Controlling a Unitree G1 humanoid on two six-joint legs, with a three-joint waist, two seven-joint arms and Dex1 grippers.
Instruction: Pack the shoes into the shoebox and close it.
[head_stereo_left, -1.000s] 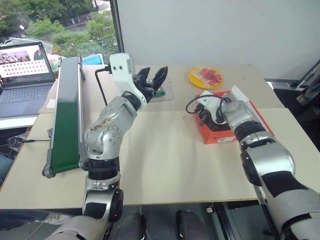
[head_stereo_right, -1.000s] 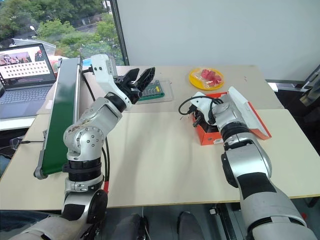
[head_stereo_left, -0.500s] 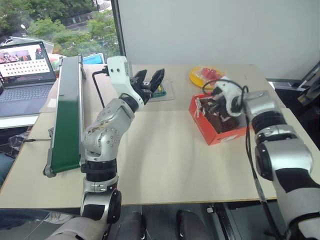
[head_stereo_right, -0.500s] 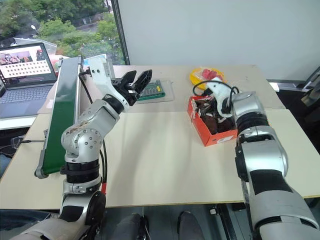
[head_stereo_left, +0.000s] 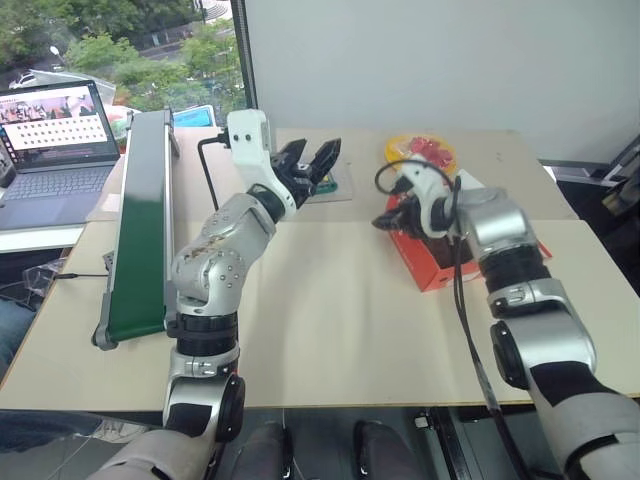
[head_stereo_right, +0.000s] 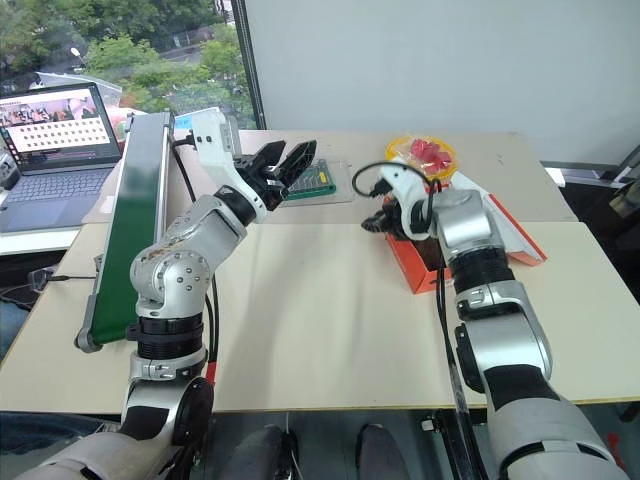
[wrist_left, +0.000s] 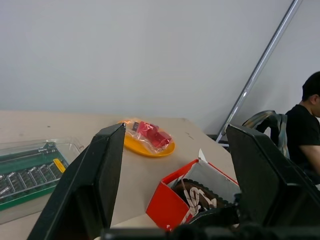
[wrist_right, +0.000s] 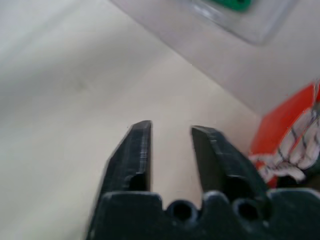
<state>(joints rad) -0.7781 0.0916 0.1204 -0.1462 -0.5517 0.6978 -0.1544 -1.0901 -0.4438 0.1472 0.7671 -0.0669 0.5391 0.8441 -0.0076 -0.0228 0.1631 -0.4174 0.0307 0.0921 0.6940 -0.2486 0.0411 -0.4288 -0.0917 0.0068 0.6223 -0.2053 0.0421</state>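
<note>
The orange-red shoebox (head_stereo_left: 432, 272) stands on the table at the right, its lid (head_stereo_right: 508, 224) leaning open to the right. Inside it lie the dark brown shoes (wrist_left: 196, 196) with cream laces (wrist_right: 300, 150). My right gripper (head_stereo_right: 378, 221) hovers just off the box's left end, pointing down at the tabletop. It is open, with a narrow gap and nothing between its fingers (wrist_right: 137, 150). My left gripper (head_stereo_left: 311, 160) is raised over the table's far middle, well left of the box, open and empty.
A long conveyor with a green belt (head_stereo_left: 135, 230) stands along the table's left side, with a laptop (head_stereo_left: 50, 140) beyond it. A clear tray with a green case of small tools or bits lies behind the left gripper. A yellow plate (head_stereo_left: 421, 152) holds red items. A person (wrist_left: 306, 131) sits at the far right.
My right gripper went from shut at the box to open, lifting and drawing back to the box's left end. The left arm held still.
</note>
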